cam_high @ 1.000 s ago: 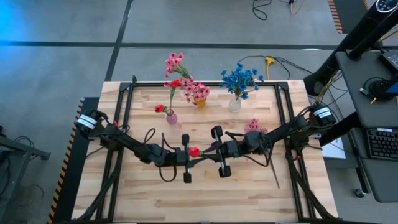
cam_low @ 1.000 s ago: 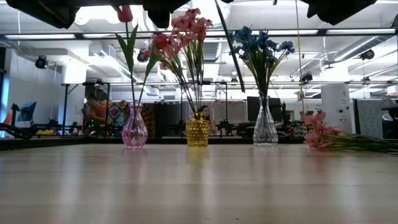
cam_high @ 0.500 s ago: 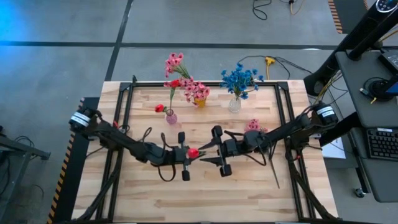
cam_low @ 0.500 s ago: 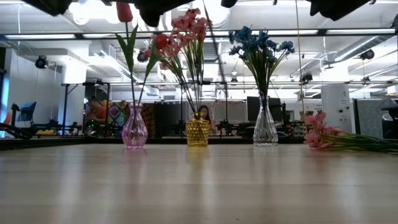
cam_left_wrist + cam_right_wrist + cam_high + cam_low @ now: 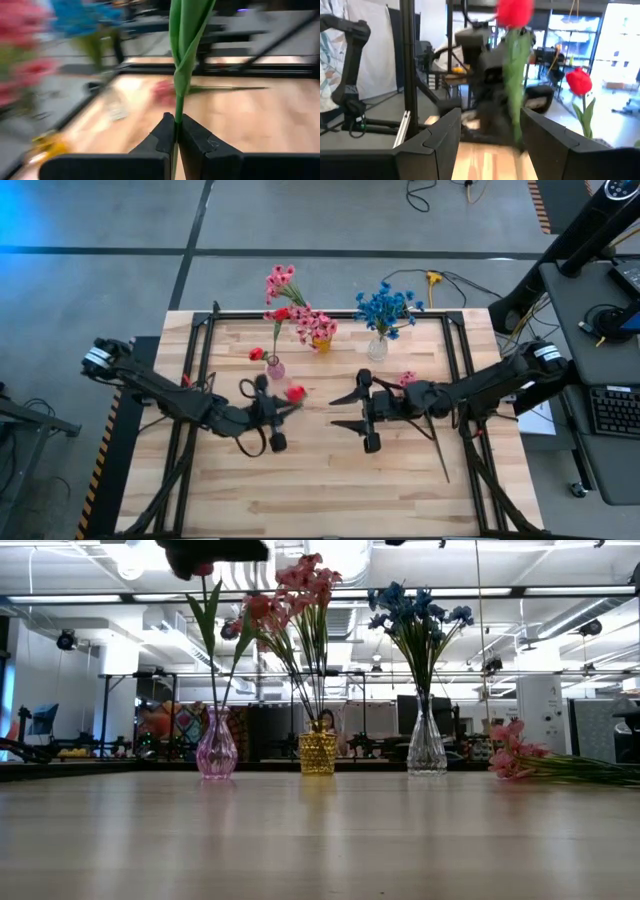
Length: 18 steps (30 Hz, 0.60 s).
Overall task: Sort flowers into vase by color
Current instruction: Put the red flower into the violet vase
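Note:
My left gripper (image 5: 282, 408) is shut on a red tulip, whose bud (image 5: 296, 392) hovers just near-right of the pink glass vase (image 5: 274, 367). That vase holds other red flowers. A yellow vase (image 5: 321, 343) carries pink blooms and a clear vase (image 5: 377, 348) carries blue ones. One pink flower (image 5: 407, 380) lies flat on the table, its stem running toward the near edge. My right gripper (image 5: 338, 411) stands open mid-table, right of the tulip, with nothing between its fingers. Its wrist view shows the held tulip (image 5: 515, 12) ahead. My left gripper pinches the tulip's green stem (image 5: 176, 116) between its two fingers, just below the long leaf (image 5: 187, 40). The fingers lie across the stem and reach toward the table's right. The flower is lifted clear of the table.
The three vases stand in a row near the far edge (image 5: 217, 755) (image 5: 318, 753) (image 5: 427, 750). A black metal frame (image 5: 205, 330) borders the wooden table. The near half of the tabletop is bare wood.
My right gripper has opened, let go of the tulip and drawn back toward the table's right. My left gripper, still shut on the stem, has carried the tulip toward the left and far edges, toward the pink vase.

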Each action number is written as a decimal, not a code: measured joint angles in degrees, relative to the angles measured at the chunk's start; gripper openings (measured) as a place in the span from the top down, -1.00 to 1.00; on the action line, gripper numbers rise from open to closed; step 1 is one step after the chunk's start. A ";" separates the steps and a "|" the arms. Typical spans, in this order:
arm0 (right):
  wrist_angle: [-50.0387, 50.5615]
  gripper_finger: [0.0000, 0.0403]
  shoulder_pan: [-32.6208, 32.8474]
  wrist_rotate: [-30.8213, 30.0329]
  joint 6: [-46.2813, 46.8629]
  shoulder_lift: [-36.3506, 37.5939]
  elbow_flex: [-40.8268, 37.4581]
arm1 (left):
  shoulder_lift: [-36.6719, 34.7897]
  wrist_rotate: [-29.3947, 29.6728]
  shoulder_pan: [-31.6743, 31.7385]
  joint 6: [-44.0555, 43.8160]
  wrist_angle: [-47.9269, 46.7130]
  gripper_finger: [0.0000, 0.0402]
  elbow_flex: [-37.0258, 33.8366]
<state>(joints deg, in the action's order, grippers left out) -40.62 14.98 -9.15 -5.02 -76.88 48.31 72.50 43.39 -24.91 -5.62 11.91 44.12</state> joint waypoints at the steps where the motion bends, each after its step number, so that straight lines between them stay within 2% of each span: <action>1: 1.09 0.03 0.00 0.00 0.58 0.30 0.00 | -1.31 2.83 -0.12 -0.89 -2.32 1.00 0.00; 3: 1.71 0.03 0.00 -0.04 1.14 0.19 0.00 | -4.03 7.52 -0.24 -2.68 -6.63 1.00 0.00; 5: 1.83 0.03 0.00 -0.02 1.36 -0.02 0.00 | -6.64 9.82 -0.22 -3.92 -9.38 1.00 0.00; 13: 2.80 0.03 0.00 -0.04 2.07 -0.55 0.00 | -16.58 10.75 -1.72 -8.88 -18.42 1.00 0.00; 16: 3.54 0.03 0.00 -0.04 1.95 -0.55 0.00 | -19.99 14.41 -2.68 -11.89 -23.14 1.00 -0.05; 18: 3.50 0.03 -0.02 -0.04 1.34 -0.55 0.00 | -20.85 17.96 -2.74 -12.51 -22.78 1.00 -0.67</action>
<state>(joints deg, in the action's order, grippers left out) -37.12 14.96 -9.19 -3.68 -77.43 48.31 51.65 61.35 -27.65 -18.13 -10.87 43.45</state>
